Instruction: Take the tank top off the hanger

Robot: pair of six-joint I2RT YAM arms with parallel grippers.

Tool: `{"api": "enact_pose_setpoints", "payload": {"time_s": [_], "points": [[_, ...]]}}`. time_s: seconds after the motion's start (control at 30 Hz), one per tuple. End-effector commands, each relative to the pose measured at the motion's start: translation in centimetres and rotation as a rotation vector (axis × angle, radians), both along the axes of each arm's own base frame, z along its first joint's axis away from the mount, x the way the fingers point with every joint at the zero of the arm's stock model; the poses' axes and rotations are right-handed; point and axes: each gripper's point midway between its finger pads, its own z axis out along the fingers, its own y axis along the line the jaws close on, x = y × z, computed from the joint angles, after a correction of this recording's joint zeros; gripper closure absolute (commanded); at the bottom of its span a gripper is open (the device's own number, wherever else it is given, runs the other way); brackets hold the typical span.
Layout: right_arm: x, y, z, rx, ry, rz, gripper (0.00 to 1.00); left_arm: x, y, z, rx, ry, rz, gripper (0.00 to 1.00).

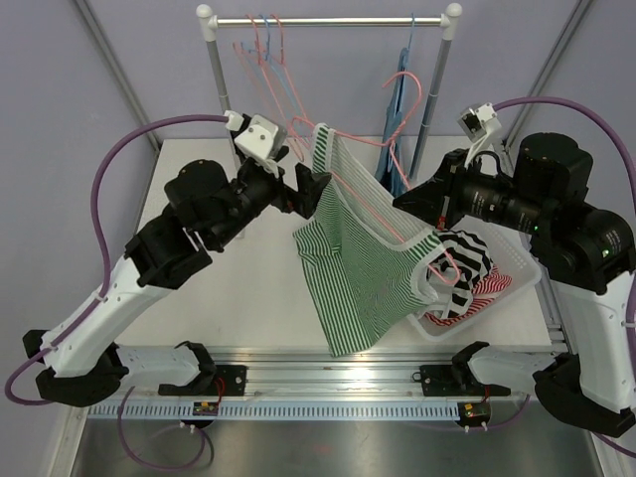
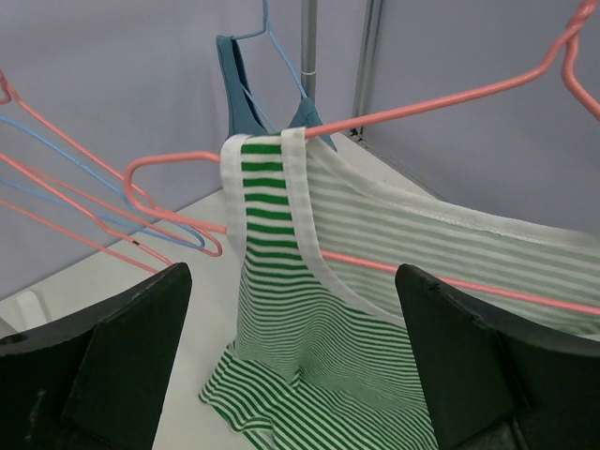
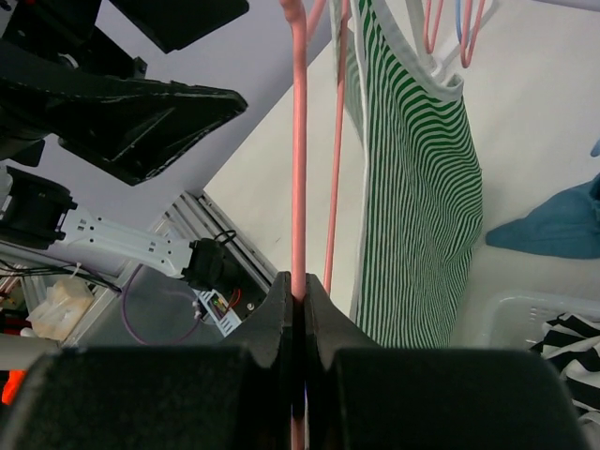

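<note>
Green-and-white striped tank top (image 1: 358,268) is on a pink hanger (image 1: 370,142), up in the air over the white surface (image 1: 248,298), just left of the basket (image 1: 524,268). One white-edged strap (image 2: 272,216) loops over the hanger's end; the body sags below the wire, hem down toward the near edge.

Right gripper (image 3: 298,309): jaws fully closed on the pink hanger wire, holding it up, just left of the basket. Left gripper (image 1: 310,189): jaws spread wide, gripping nothing, facing the strap from farther left of the basket. Whether they touch the cloth cannot be told.

The basket is white plastic and sits on the surface. In it are a black-and-white striped garment (image 1: 465,253) and a red-and-white striped one (image 1: 489,288), bunched together, the black-and-white on top.

Behind the basket stands a clothes rail (image 1: 328,20). Empty pink and blue hangers (image 1: 266,55) hang on it to the left. A blue garment on a blue hanger (image 1: 400,99) hangs nearer the basket side.
</note>
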Motion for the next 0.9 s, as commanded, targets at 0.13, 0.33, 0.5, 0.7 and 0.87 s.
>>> {"api": "enact_pose_setpoints", "payload": {"time_s": [0.13,0.33,0.5,0.7,0.87], "points": [[-2.0,0.3,1.2,0.038,-0.043,0.078,1.0,3.5,-0.7,0.9,0.061,-0.072,0.156,0.23],[-2.6,-0.5,1.5,0.041,-0.077,0.057,1.0,4.7,-1.2,-0.5,0.098,-0.047,0.195,0.59],[-2.2,-0.5,0.3,0.017,-0.065,0.051,1.0,4.7,0.5,-0.1,0.037,-0.064,0.262,0.92],[-1.8,1.4,-3.0,-0.014,-0.006,0.159,1.0,5.4,7.0,-0.7,-0.013,-0.007,0.562,1.0],[-4.5,3.0,-3.4,0.022,-0.05,0.391,1.0,6.5,13.5,-3.0,-0.082,0.134,0.732,1.0]]}}
